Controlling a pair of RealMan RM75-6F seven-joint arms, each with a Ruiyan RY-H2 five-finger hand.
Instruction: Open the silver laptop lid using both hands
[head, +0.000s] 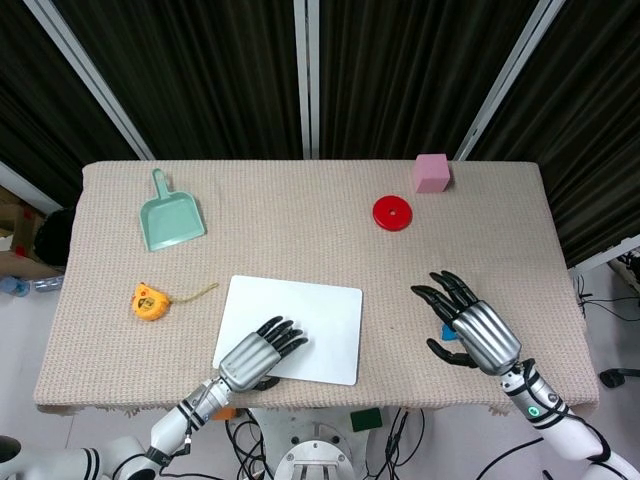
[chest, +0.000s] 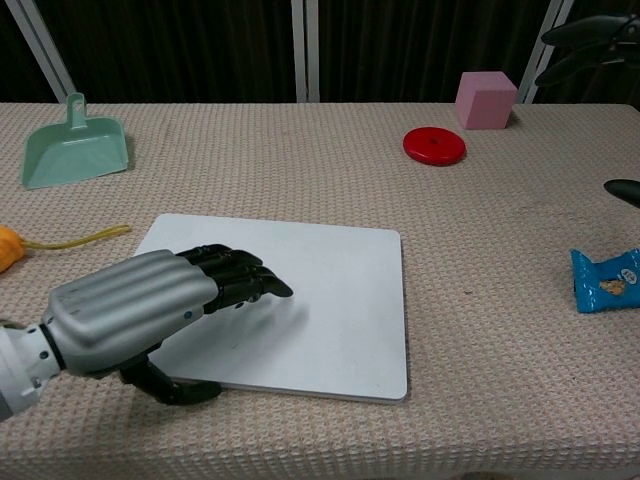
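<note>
- Two hands in view; silver laptop (head: 293, 328) lies closed, flat near table's (head: 300, 215) front edge.
- Left hand (chest: 140, 310) over its front-left corner, fingers extended, grasping nothing.
- Right hand (head: 475, 328) well right of laptop, fingers spread, empty.

Left hand (chest: 150, 315) palm down at table's front edge, fingers extended forward and close together, thumb (chest: 170, 385) tucked beneath. Right hand (head: 472, 325) near front right, raised, fingers spread, holding nothing.
</note>
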